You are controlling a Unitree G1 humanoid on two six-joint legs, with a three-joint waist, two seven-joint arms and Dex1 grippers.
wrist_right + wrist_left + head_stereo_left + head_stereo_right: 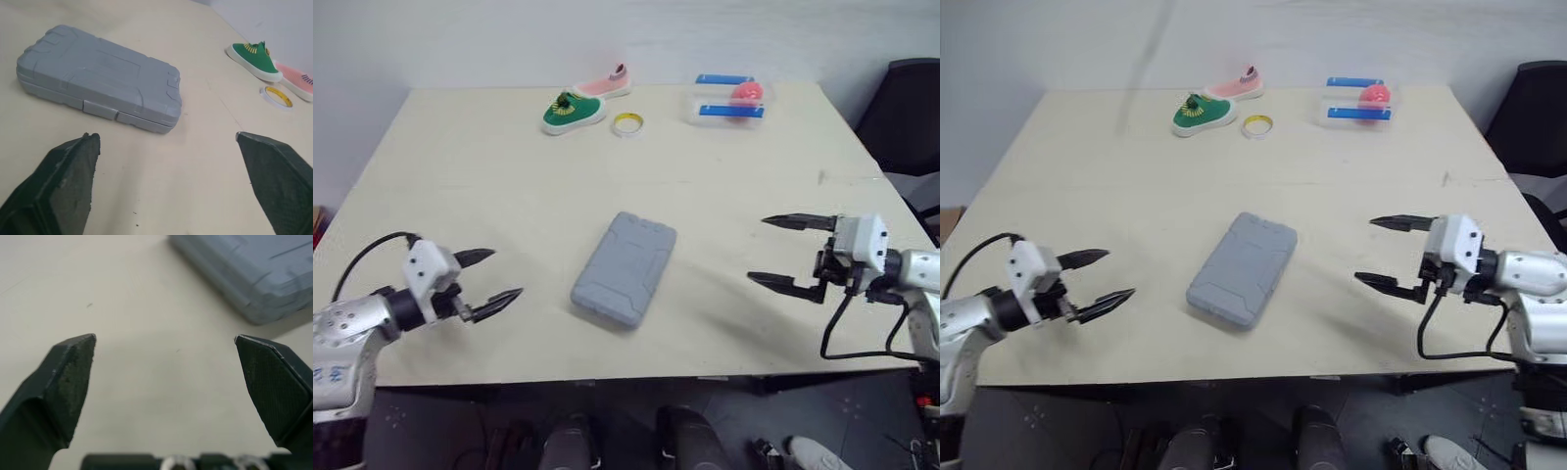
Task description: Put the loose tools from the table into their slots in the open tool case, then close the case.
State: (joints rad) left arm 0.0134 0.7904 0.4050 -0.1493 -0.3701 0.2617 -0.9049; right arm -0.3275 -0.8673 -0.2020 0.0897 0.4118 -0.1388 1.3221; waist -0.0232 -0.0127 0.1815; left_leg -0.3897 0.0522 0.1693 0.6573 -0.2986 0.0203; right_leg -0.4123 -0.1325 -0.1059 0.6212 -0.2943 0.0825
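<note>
Both poses: low and level, tips aimed inward over the pale, matte worktop [460, 166].
Left pincer [507, 273]: near left, tapered black fingers spread, empty.
Tool case [625, 267]: mid-worktop between the pincers, lying flat with lid shut; grey moulded plastic, ribbed, with rounded corners.
Right pincer [756, 250]: near right, fingers wide apart, empty.
Far edge: green shoe [573, 112], yellow tape ring [627, 123], clear box [724, 101].
</note>
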